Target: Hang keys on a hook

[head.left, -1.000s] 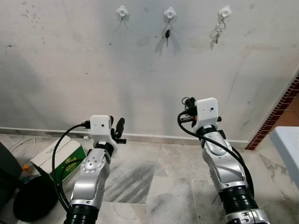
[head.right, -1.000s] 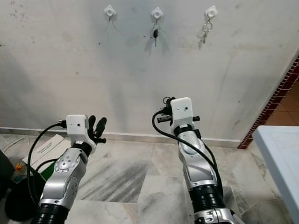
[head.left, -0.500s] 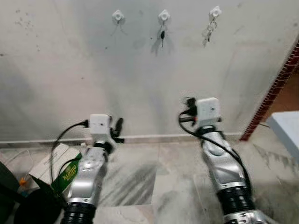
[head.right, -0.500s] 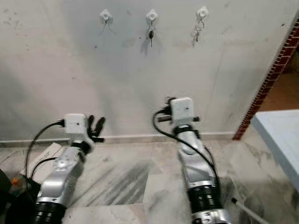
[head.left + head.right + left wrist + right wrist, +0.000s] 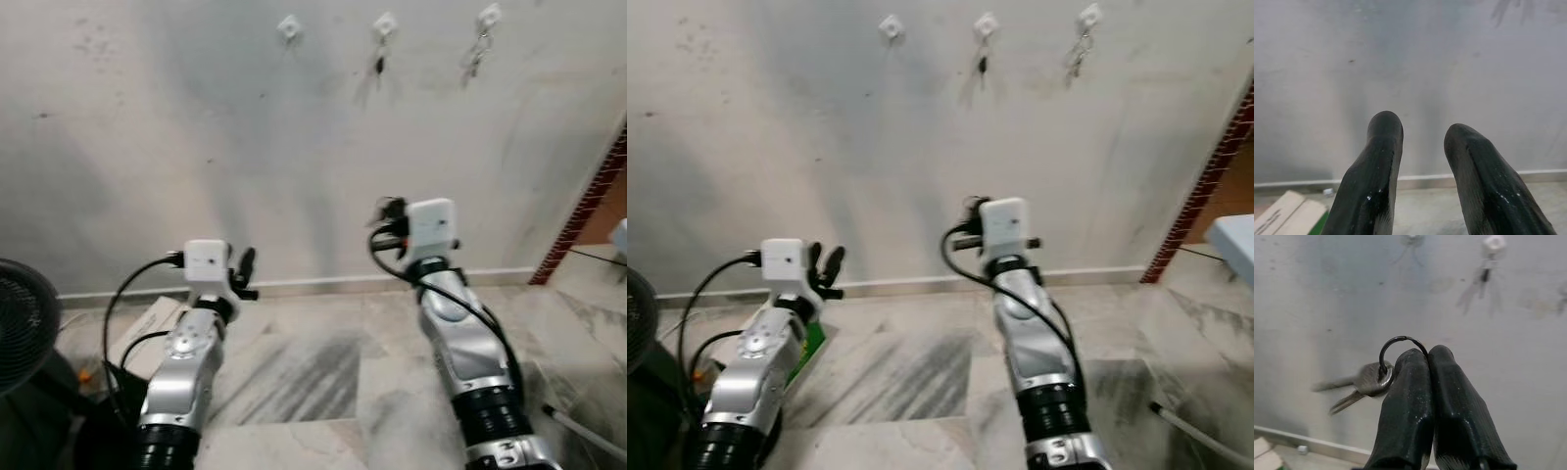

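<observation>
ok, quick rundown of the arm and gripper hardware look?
Both arms have silver metallic shells with black ribbed collars near the base. Each wrist carries a white boxy camera housing fed by a looping black cable. The left gripper and right gripper have long, rounded, glossy black fingers.

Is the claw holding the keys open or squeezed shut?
Squeezed shut. The right claw has its two black fingers pressed together on the key ring, and the keys dangle beside them.
</observation>
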